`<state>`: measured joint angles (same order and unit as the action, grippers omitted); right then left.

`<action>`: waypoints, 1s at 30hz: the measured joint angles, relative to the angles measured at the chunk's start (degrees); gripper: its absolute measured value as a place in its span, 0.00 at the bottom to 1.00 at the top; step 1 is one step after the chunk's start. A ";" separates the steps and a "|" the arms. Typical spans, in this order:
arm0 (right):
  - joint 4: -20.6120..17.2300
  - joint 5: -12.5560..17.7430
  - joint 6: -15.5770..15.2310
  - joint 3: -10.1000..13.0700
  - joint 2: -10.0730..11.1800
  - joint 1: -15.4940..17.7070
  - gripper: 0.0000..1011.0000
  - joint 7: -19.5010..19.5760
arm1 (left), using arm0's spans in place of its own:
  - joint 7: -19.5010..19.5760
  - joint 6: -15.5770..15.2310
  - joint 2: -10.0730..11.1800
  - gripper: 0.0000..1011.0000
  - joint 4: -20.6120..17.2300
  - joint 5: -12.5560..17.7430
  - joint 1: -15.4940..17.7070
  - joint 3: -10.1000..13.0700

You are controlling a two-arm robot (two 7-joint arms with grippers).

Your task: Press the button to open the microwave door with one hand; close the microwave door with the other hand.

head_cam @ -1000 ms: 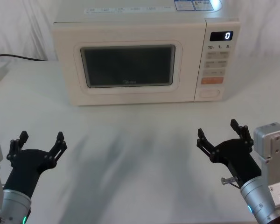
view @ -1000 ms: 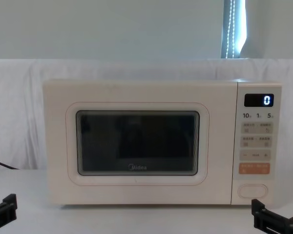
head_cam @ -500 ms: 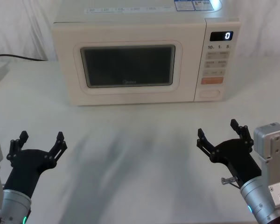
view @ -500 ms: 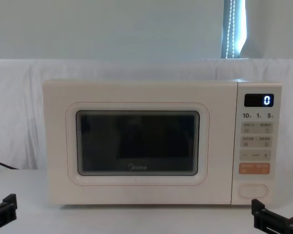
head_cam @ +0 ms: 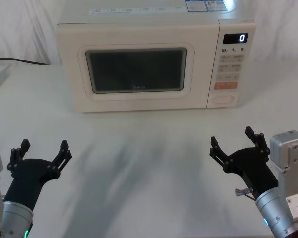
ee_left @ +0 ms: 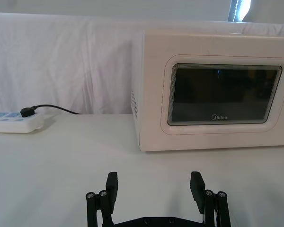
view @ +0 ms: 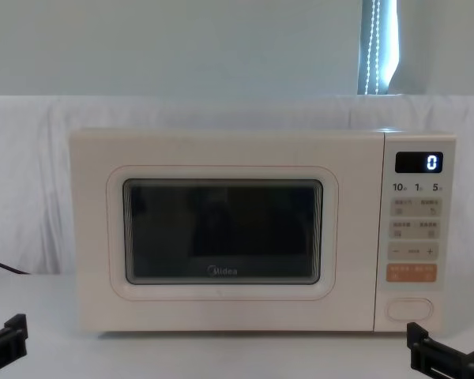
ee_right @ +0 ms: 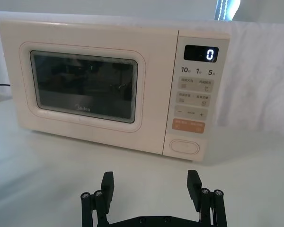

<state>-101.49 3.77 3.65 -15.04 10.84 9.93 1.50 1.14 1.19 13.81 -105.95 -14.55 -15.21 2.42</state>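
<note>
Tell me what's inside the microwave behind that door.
Door is shut; its dark glass shows only dim reflections, so I can't make out anything in the cavity.

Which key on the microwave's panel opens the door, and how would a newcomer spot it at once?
Find the cream microwave on the white table, then the control panel to the right of the microwave door. The button sits at the panel's bottom, under the orange key. It is the lowest key, a cream oval with a raised outline, unlike the small beige keys above.

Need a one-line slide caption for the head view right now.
Both open grippers, left and right, hover short of the closed microwave door, button unpressed.
</note>
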 joint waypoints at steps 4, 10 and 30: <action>0.00 0.00 0.00 0.00 0.00 0.00 0.99 0.00 | 0.00 0.00 0.00 0.99 0.00 0.00 0.00 0.00; 0.00 0.00 0.00 0.00 0.00 0.00 0.99 0.00 | 0.00 0.00 0.00 0.99 0.00 0.00 0.00 0.00; 0.00 0.00 0.00 0.00 0.00 0.00 0.63 0.00 | 0.00 0.00 0.00 0.99 0.00 0.00 0.00 0.00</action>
<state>-101.49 3.77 3.65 -15.04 10.84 9.92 1.50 1.14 1.19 13.80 -105.95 -14.54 -15.21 2.41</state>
